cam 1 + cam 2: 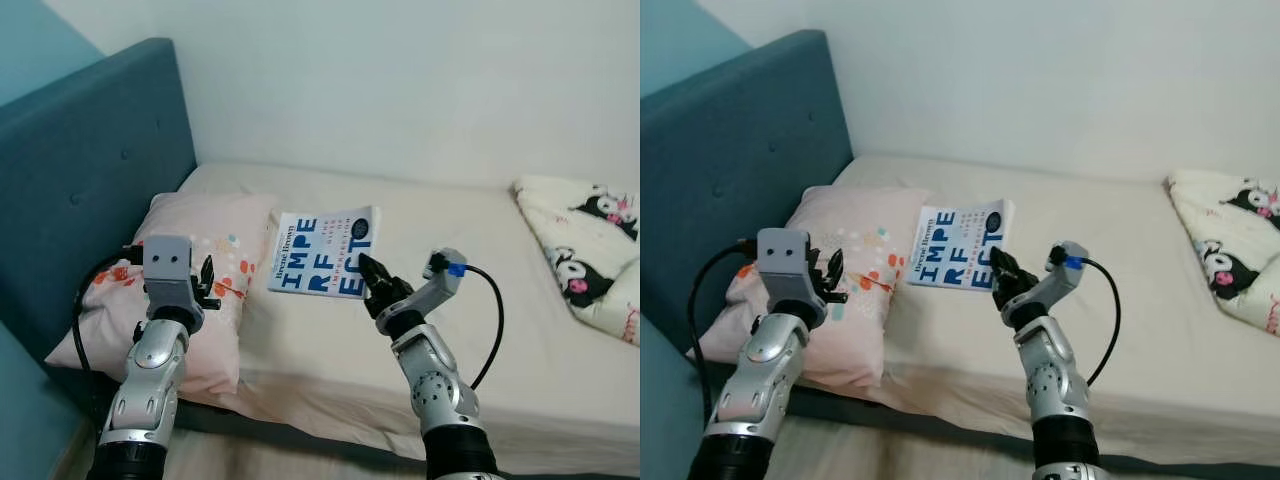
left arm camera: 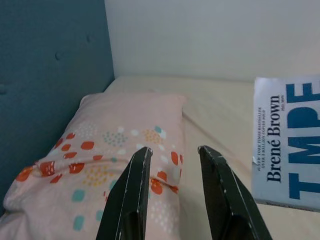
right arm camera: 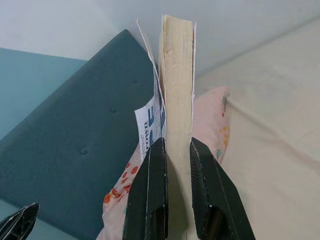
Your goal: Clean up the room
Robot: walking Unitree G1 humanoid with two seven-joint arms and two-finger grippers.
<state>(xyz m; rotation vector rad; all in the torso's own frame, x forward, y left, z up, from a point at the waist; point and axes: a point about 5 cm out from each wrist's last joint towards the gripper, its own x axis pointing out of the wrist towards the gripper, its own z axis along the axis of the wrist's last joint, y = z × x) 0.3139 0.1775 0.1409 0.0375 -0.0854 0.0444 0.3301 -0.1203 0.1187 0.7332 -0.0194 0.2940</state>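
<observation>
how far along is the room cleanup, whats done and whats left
Done: little visibly. In hand: the right gripper is shut on the Brené Brown book, lifted above the bed. The left gripper hovers open over the pink pillow. Left: putting the book away; the Kuromi blanket lies bunched.

A bed [image 1: 440,300] with a cream fitted sheet runs along a white wall, its teal upholstered headboard [image 1: 90,190] standing at the robot's left. At the head end, by the near edge of the bed, lies a pale pink pillow [image 1: 215,245] printed with orange, yellow and teal dots, pressed against the headboard. At the far right end of the bed lies a rumpled cream blanket [image 1: 585,250] with black-and-pink cartoon figures, reaching toward the wall-side edge. Between pillow and blanket the sheet is smooth, with faint creases near the near edge.
</observation>
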